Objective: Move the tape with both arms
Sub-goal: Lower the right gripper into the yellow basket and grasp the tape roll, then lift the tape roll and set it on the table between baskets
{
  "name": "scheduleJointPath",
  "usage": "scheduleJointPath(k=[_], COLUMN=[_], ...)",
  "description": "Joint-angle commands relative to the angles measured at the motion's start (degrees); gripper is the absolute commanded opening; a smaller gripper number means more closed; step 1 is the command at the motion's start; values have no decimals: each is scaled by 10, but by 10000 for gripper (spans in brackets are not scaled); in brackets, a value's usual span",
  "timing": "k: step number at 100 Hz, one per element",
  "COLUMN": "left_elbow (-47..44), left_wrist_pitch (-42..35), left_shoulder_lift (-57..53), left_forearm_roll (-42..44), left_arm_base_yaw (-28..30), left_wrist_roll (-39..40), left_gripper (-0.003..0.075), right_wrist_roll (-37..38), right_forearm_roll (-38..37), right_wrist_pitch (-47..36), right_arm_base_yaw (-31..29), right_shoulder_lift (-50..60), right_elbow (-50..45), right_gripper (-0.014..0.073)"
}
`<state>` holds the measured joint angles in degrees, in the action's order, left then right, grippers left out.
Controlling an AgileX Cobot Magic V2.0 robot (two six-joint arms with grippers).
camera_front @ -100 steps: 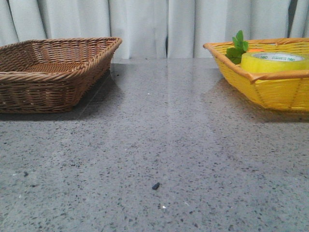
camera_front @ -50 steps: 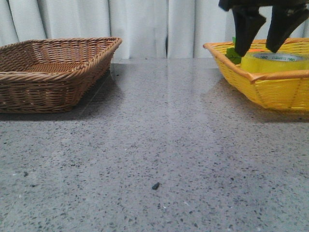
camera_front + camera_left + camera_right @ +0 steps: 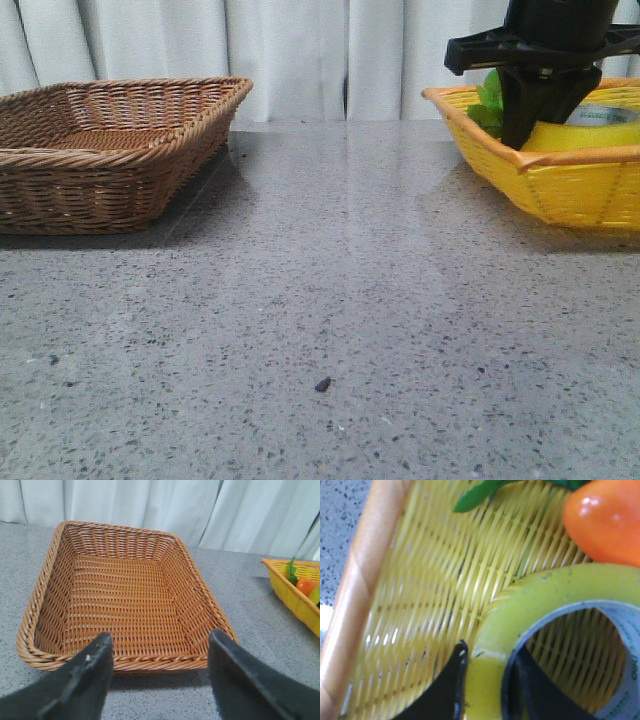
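The yellow tape roll lies flat in the yellow basket at the back right. My right gripper has come down into that basket at the roll's left side. In the right wrist view one black finger is outside the tape and the other inside its white core, so the right gripper is pressed on the roll's wall. My left gripper is open and empty, just in front of the brown wicker basket. It is out of the front view.
The empty brown basket stands at the back left. An orange carrot with green leaves lies in the yellow basket beside the tape. A small dark speck lies on the grey speckled table. White curtains hang behind.
My right gripper came into view from above, open over the tape, then lowered into the yellow basket and closed on the roll's wall. The tape has moved a little to the right.
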<state>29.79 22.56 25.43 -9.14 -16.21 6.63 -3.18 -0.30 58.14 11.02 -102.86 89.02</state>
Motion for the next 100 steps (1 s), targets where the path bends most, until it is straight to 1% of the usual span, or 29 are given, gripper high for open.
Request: scheduleJointPath(k=[1, 10, 18, 29, 36, 47, 65, 78, 95, 100], left_elbow=[19, 19, 19, 19, 19, 19, 19, 19, 19, 19], left_wrist_pitch=[-39, -39, -39, -39, -39, -39, -38, -29, -17, -17], left_shoulder_lift=[7, 7, 7, 7, 7, 7, 7, 7, 7, 7], left_forearm_roll=[-2, -2, -2, -2, -2, -2, -2, -2, -2, -2], left_arm_base_yaw=[-4, -4, -4, -4, -4, -4, -4, -4, -4, -4], left_wrist_roll=[-1, -1, -1, -1, -1, -1, -1, -1, -1, -1], left_gripper=[384, 384, 384, 384, 384, 384, 384, 384, 384, 384], right_wrist_roll=[-3, -3, -3, -4, -4, -4, -4, -4, 2, 2], right_forearm_roll=[-10, -10, -10, -10, -2, 23, 35, 35, 34, 34], right_wrist_pitch=[-13, -13, -16, -15, -15, -19, 23, 61, 56, 56], right_arm_base_yaw=[-4, 10, 31, 69, 93, 133, 185, 199, 202, 202], right_shoulder_lift=[53, 82, 104, 109, 105, 88, 6, -60, -99, -99], right_elbow=[43, 92, 158, 247, 282, 290, 290, 290, 290, 290], right_gripper=[-64, -64, -64, -64, -64, -64, -64, -64, -60, -31])
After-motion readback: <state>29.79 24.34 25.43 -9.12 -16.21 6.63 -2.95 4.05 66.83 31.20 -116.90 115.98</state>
